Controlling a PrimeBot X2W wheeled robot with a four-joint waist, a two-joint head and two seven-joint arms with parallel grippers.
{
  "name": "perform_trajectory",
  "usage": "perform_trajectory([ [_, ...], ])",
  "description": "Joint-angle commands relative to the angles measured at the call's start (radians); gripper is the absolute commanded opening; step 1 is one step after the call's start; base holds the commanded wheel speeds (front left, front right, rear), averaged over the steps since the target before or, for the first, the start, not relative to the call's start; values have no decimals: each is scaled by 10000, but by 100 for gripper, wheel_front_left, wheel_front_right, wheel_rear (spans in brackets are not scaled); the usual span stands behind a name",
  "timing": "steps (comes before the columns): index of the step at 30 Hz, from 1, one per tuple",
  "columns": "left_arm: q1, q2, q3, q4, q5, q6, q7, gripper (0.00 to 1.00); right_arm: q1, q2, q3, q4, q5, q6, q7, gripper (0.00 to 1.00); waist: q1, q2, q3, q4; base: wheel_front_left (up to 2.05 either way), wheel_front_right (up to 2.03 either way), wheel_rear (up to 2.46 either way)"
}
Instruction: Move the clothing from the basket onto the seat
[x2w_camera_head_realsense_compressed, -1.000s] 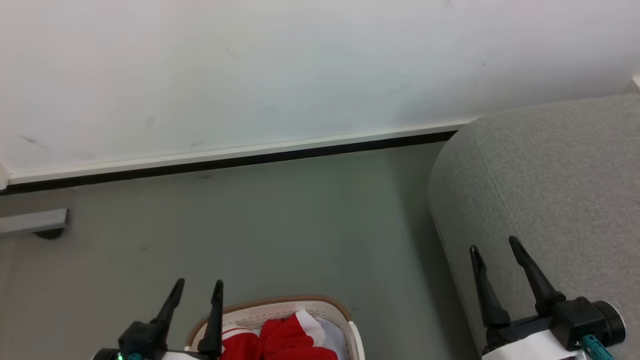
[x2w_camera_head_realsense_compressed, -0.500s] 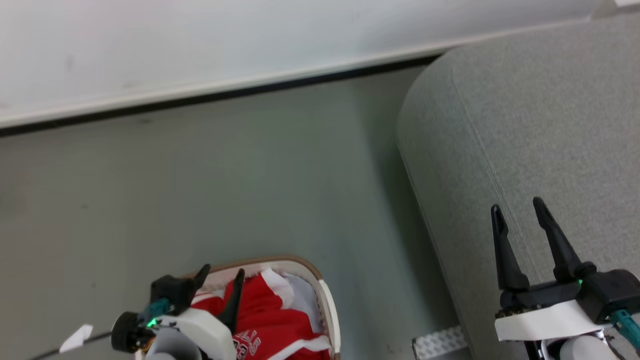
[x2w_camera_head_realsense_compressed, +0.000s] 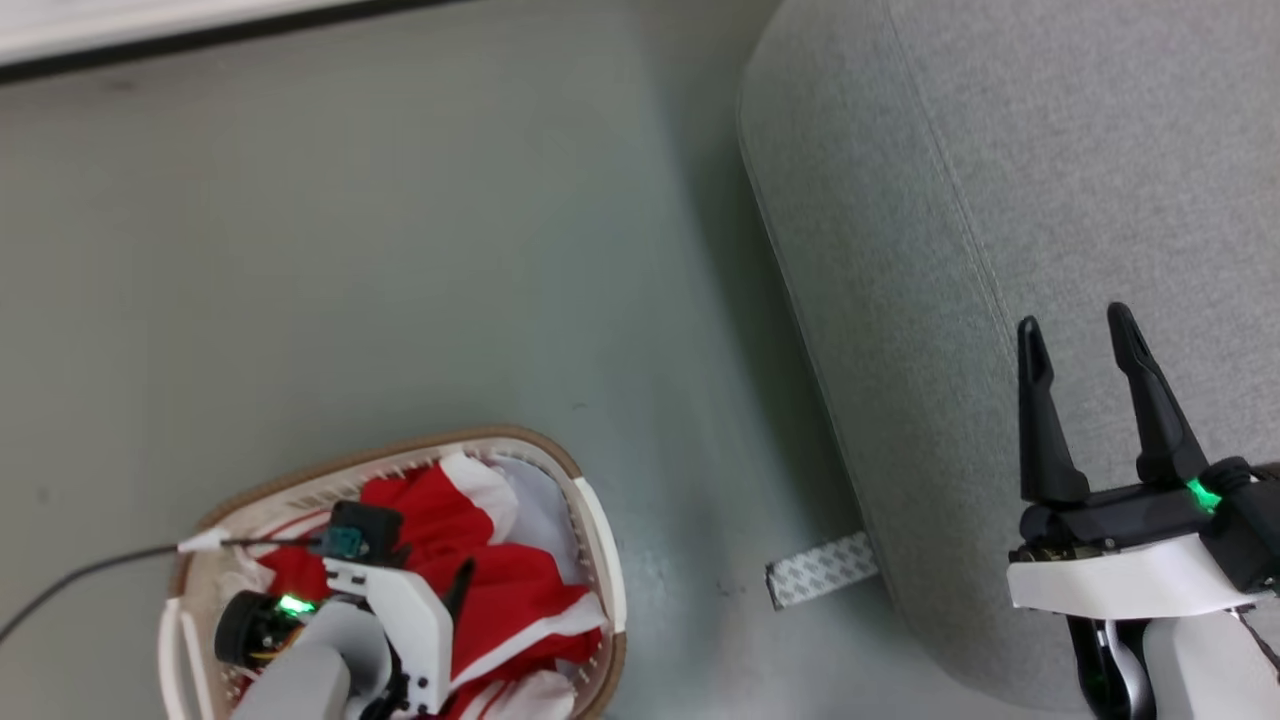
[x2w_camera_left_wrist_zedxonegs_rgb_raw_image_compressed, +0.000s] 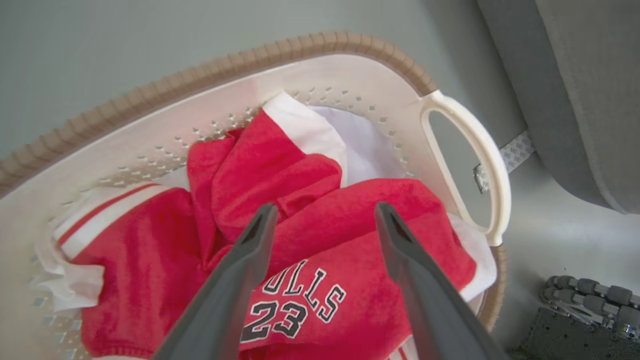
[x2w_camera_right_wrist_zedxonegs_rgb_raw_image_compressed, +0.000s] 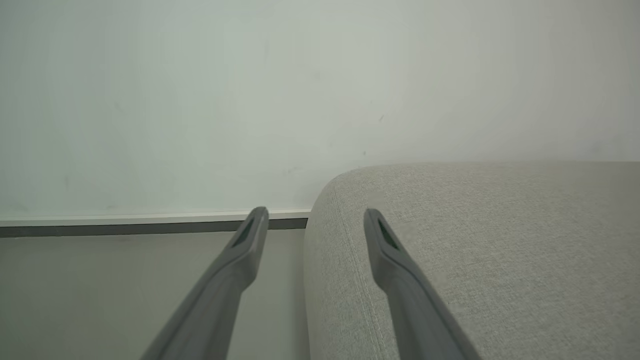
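Reach step. Left pincer (x2w_camera_left_wrist_zedxonegs_rgb_raw_image_compressed: 325, 210) spread above soft red white-trimmed clothing (x2w_camera_left_wrist_zedxonegs_rgb_raw_image_compressed: 240, 170), number 23, heaped in white perforated plastic basket (x2w_camera_left_wrist_zedxonegs_rgb_raw_image_compressed: 320, 42). Right pincer (x2w_camera_head_realsense_compressed: 1075, 320) spread, empty, over large grey woven seat (x2w_camera_head_realsense_compressed: 1050, 150). Next: lower, pinch fold.

Left gripper (x2w_camera_left_wrist_zedxonegs_rgb_raw_image_compressed: 325, 207), fingers spread, points down into the basket (x2w_camera_left_wrist_zedxonegs_rgb_raw_image_compressed: 325, 41); right gripper (x2w_camera_head_realsense_compressed: 1074, 320), also spread, hovers well to its right.
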Motion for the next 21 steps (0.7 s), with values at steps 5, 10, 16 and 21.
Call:
perform_trajectory([
  [5, -818, 413, -843, 919, -801, 5, 796, 100, -287, -6, 128, -167, 184, -21, 8, 100, -2, 0, 1255, -591, 0, 0, 0],
  [10, -1654, 914, -1598, 1426, -1080, 6, 1088, 100, -511, 0, 215, -274, 377, -21, 8, 100, -2, 0, 2155, -871, 0, 0, 0],
  [16, -2414, 1157, -2365, 2068, -1469, 5, 1557, 100, -431, -2, 267, -527, 490, -21, 6, 100, -2, 0, 2846, -813, 15, 15, 15],
  [21, -2590, 1293, -2811, 2202, -2044, 4, 1126, 88, -250, -5, 301, -752, 272, -22, 8, 100, -2, 0, 3084, -554, 15, 15, 15],
])
